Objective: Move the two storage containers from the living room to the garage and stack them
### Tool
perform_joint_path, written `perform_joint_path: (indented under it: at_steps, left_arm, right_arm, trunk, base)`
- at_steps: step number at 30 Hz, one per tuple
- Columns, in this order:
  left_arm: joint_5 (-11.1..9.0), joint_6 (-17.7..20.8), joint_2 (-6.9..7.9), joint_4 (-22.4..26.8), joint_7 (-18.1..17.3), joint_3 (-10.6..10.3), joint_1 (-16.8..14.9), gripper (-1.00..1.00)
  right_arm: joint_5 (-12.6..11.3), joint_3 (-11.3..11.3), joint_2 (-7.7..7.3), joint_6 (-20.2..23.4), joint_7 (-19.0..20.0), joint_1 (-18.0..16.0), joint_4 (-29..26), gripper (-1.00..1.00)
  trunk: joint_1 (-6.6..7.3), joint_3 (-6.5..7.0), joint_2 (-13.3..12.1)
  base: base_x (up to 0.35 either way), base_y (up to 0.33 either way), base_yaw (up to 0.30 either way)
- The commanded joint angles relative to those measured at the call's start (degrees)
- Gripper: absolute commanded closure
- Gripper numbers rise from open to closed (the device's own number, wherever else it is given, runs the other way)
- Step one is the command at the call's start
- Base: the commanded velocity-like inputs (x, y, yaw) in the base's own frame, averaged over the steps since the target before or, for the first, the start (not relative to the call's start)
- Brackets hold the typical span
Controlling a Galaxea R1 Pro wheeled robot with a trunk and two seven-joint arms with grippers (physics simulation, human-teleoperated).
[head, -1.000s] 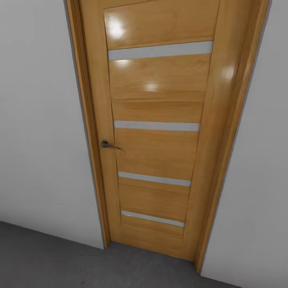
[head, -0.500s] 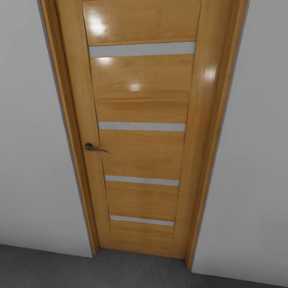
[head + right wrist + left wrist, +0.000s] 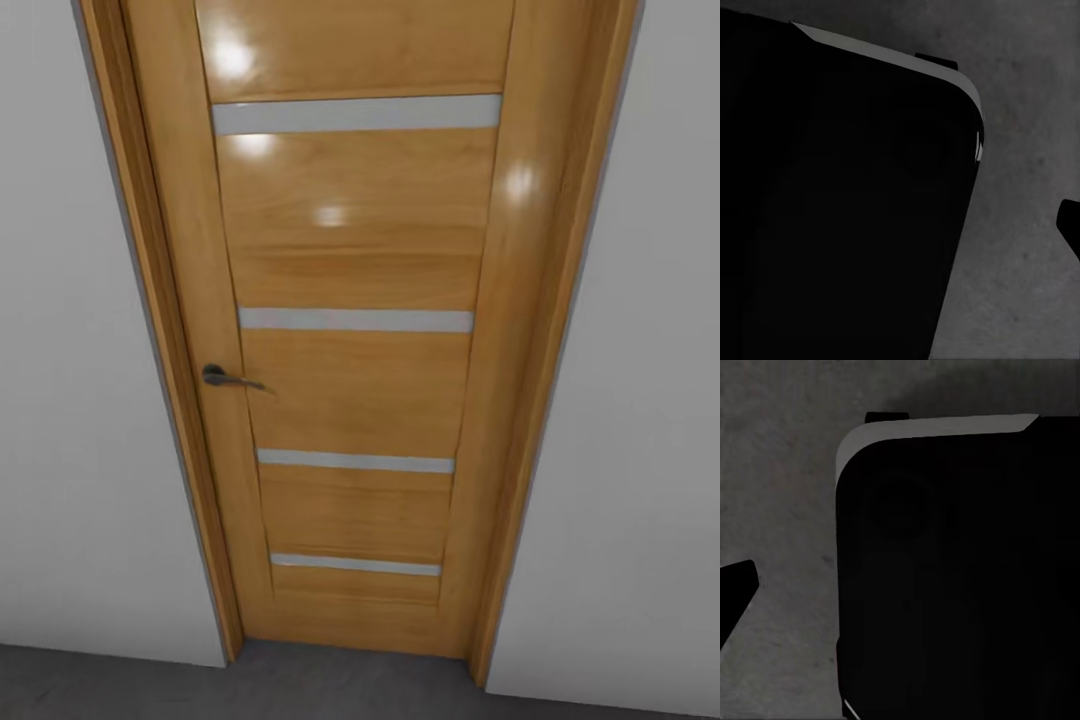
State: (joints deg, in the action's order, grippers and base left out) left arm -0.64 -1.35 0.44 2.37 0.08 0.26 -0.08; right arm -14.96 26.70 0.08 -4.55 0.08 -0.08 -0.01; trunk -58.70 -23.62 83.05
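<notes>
A shut wooden door (image 3: 355,330) stands straight ahead, blocking the way. It has four pale horizontal strips and a dark lever handle (image 3: 228,378) on its left edge. White wall (image 3: 80,400) flanks its frame on both sides, and a strip of dark grey concrete floor (image 3: 300,690) runs along the near edge. Both wrist views look down at that floor (image 3: 780,510) past a large black rounded body (image 3: 960,577). Whether either gripper is apart or together cannot be told. No container can be placed from these views.
</notes>
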Motion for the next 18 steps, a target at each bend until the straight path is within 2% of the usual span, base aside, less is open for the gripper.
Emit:
perform_joint_path:
  at_steps: [1,14,18]
  left_arm:
    - [-0.1,-0.1,0.0,0.0,0.0,0.0,0.0,-1.0]
    - [-0.1,-0.1,0.0,0.0,0.0,0.0,0.0,-1.0]
    - [-0.1,-0.1,0.0,0.0,0.0,0.0,0.0,-1.0]
  right_arm:
    - [-0.6,0.5,0.0,-0.2,0.0,0.0,0.0,-1.0]
    - [-0.6,0.5,0.0,-0.2,0.0,0.0,0.0,-1.0]
    - [-0.6,0.5,0.0,-0.2,0.0,0.0,0.0,-1.0]
  trunk:
    - [-0.02,-0.05,0.0]
    - [-0.02,-0.05,0.0]
    - [-0.02,-0.05,0.0]
  base:
    - [0.237,0.239,-0.001]
    - [0.237,0.237,0.0]
    - [0.104,0.098,0.0]
